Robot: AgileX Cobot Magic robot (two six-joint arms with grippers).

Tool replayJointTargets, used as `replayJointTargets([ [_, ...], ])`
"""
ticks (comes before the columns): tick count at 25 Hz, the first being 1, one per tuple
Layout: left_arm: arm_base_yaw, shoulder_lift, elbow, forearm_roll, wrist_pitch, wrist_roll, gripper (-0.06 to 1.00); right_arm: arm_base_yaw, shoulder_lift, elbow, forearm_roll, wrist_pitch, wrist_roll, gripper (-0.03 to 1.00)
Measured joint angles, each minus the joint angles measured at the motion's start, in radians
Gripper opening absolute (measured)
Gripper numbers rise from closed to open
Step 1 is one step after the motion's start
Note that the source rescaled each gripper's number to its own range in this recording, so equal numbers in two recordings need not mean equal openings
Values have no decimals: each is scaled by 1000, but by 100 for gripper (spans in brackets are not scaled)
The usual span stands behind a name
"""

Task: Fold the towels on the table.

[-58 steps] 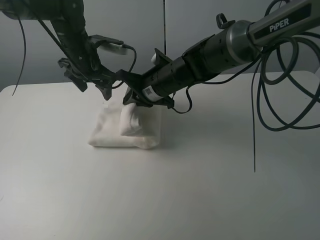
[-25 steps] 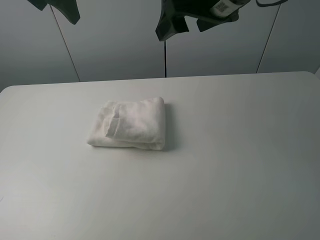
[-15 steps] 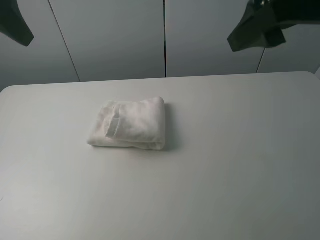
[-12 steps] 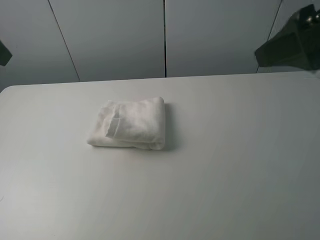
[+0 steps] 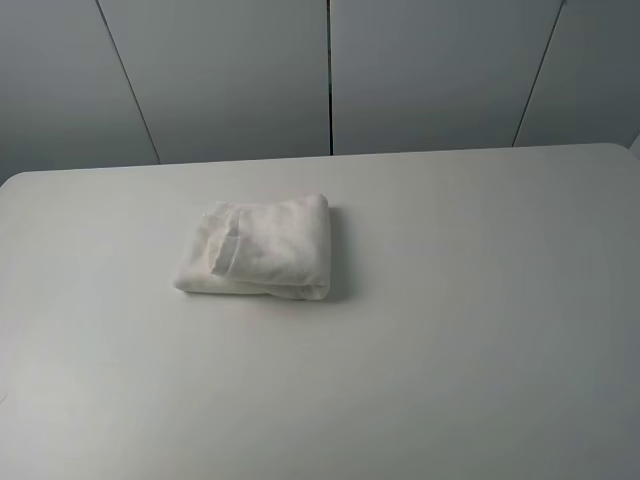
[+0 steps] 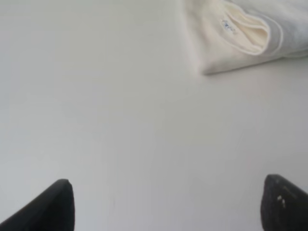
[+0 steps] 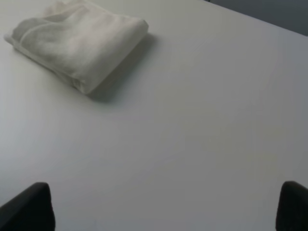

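A white towel (image 5: 258, 247) lies folded into a compact bundle on the white table (image 5: 450, 330), left of centre. Neither arm shows in the high view. In the left wrist view the towel (image 6: 240, 33) shows its folded corner with a small printed label (image 6: 228, 27); my left gripper (image 6: 166, 204) is open, its two dark fingertips far apart above bare table, well away from the cloth. In the right wrist view the towel (image 7: 77, 41) lies in the distance, and my right gripper (image 7: 166, 207) is open with nothing between its fingertips.
Grey wall panels (image 5: 330, 75) stand behind the table's far edge (image 5: 330, 157). The table's rounded far corner (image 5: 15, 178) shows at the left.
Both arms have lifted off the towel and swung out of the high view, the left one to the left, the right one to the right. The folded towel stays where it lay.
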Motion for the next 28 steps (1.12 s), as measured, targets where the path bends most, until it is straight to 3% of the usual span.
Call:
replayJointTargets([
  [7, 0, -258, 202, 0, -8, -49, 99, 0, -251, 91, 5, 22, -2, 100],
  [12, 0, -439, 272, -29, -26, -47, 99, 0, -308, 157, 86, 19, -59, 100],
  [16, 0, -540, 276, -33, -58, -47, 99, 0, -308, 171, 131, -10, -152, 100],
  [22, 0, -548, 313, -56, -123, 29, 99, 0, -310, 176, 193, -1, -405, 100],
  [28, 0, -548, 317, -115, -133, 74, 99, 0, -310, 176, 198, -4, -316, 100],
])
